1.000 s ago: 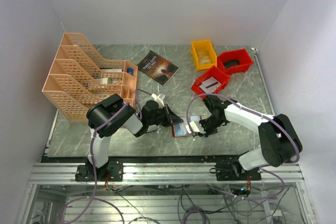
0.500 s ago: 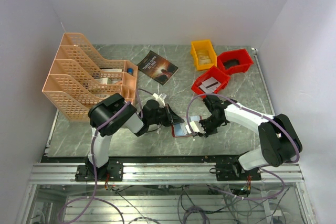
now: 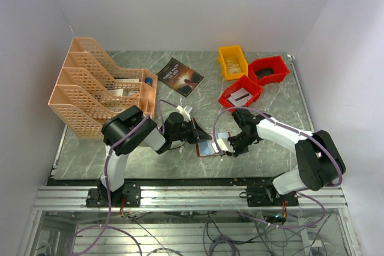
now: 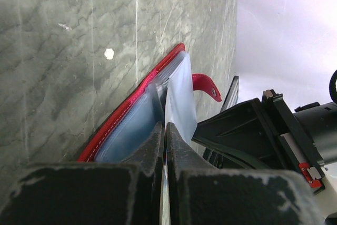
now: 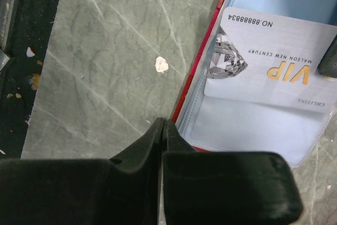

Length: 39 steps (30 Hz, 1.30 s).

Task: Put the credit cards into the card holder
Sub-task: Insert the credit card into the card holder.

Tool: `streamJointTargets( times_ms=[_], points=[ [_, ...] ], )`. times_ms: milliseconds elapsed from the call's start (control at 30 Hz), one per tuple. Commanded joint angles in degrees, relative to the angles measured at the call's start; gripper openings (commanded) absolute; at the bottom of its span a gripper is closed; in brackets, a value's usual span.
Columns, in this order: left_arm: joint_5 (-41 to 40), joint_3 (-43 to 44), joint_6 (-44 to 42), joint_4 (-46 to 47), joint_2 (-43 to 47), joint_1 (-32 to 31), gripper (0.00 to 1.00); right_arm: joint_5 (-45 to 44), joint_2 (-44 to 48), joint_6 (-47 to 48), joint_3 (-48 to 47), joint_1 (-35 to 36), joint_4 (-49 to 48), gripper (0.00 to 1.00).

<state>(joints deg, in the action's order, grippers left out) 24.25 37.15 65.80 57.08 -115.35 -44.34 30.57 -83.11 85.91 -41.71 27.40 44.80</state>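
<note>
The dark red card holder [image 3: 206, 148] lies open on the marble table between both arms. Its red edge [image 4: 131, 104] and pale clear pockets [image 4: 181, 98] show in the left wrist view. My left gripper [image 4: 166, 125] is shut on a thin clear pocket leaf and holds it up. A white VIP credit card [image 5: 268, 59] sits part way into a clear pocket [image 5: 253, 125]. My right gripper [image 5: 162, 121] is shut, with nothing visibly between its fingers, its tips at the holder's red edge [image 5: 196, 85]. In the top view the grippers, left [image 3: 201, 138] and right [image 3: 228, 148], flank the holder.
A peach file rack [image 3: 99, 91] stands at the back left. A dark book [image 3: 180, 77] lies behind the holder. A yellow bin [image 3: 232, 61] and two red bins [image 3: 268, 70] [image 3: 241, 92] sit at the back right. A white speck [image 5: 161, 65] lies on the table.
My left gripper has shifted slightly to the right towards the holder. The right arm and the card holder have stayed in place.
</note>
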Motion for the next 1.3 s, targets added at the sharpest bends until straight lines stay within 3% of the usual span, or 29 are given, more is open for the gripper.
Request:
streamJointTargets(
  times_ms=[0, 367, 767, 900, 1000, 1167, 1267],
  points=[
    [1.16, 1.35, -2.21, -3.86, -1.84, -0.08, 0.08, -2.09, -1.1, -0.23, -0.2, 0.2, -0.31, 0.0],
    [1.45, 2.61, -2.82, -4.99, -2.73, 0.37, 0.12, 0.03, -0.01, -0.59, -1.18, 0.19, 0.77, 0.02],
    [1.58, 2.94, -2.96, -4.81, -3.91, 0.55, 0.16, 10.24, 3.88, 3.64, -4.77, 0.24, 8.06, 0.06],
    [1.81, 3.01, -3.17, -4.99, -3.96, 0.56, 0.17, 12.23, 6.73, -6.18, -5.6, 2.56, 0.82, 0.13],
    [1.78, 2.86, -3.42, -4.91, -3.86, 0.55, 0.17, 8.82, 7.31, -14.86, -6.75, 6.77, -6.61, 0.14],
    [1.61, 2.41, -3.17, -4.18, -3.91, 0.55, 0.18, -1.98, 1.36, -24.67, -10.5, 16.49, -13.31, 0.0],
    [1.63, 2.49, -3.13, -3.94, -4.05, 0.54, 0.19, -9.06, -2.92, -27.34, -12.05, 19.91, -15.87, 0.0]
  ],
)
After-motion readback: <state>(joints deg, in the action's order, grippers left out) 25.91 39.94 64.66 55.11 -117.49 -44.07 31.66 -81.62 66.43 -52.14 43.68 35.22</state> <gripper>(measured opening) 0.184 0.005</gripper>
